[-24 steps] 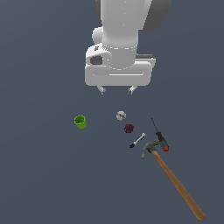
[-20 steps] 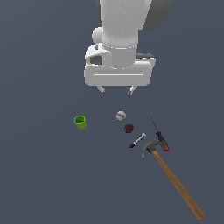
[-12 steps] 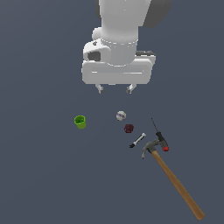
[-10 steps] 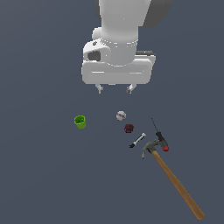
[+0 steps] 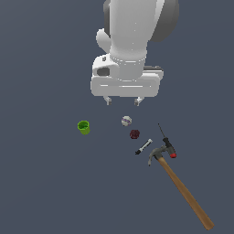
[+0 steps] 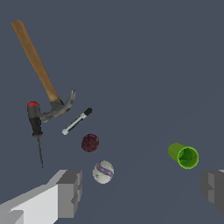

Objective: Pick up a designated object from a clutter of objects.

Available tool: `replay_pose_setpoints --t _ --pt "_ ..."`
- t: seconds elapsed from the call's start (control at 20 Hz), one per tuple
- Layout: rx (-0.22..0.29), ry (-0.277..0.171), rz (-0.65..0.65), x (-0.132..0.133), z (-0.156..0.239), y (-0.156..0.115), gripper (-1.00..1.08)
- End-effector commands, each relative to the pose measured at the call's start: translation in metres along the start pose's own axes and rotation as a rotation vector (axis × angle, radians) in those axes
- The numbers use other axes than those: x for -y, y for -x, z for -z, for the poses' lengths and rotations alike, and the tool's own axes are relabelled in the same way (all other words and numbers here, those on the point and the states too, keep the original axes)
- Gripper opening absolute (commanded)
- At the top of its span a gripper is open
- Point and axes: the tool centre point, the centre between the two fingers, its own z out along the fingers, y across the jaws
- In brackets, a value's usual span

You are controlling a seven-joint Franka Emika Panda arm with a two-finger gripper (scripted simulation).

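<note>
Pincer (image 5: 123, 101) hangs open and empty above the bench, its short tips apart; the maroon lump (image 5: 134, 134) lies just beside the whitish ball (image 5: 126, 120), between it and the marker (image 5: 144, 146). In the wrist view the lump (image 6: 90, 142) looks small, bumpy and rounded, probably light and firm but apt to roll, so squeeze it across its middle.

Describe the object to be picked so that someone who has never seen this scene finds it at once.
Start at the wooden-handled hammer and go to its metal head, then past the black-and-white marker lying beside it. The next thing along is the maroon lump, between the marker and the whitish ball. It is ball-sized but dark and bumpy, where the ball is pale and smooth.
</note>
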Motion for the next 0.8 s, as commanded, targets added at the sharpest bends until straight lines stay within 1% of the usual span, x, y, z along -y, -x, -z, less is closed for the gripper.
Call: replay_pose_setpoints --t 0.0,0.2,0.4,0.75 --pt "0.002 -0.002 -0.019 0.006 -0.015 -0.001 1.00" --pt "0.005 -0.005 -0.061 0.018 -0.048 -0.001 1.00" --pt "0.009 -0.010 -0.115 0.033 -0.089 0.002 1.00" --pt "0.018 -0.019 -0.217 0.060 -0.162 0.019 1.00"
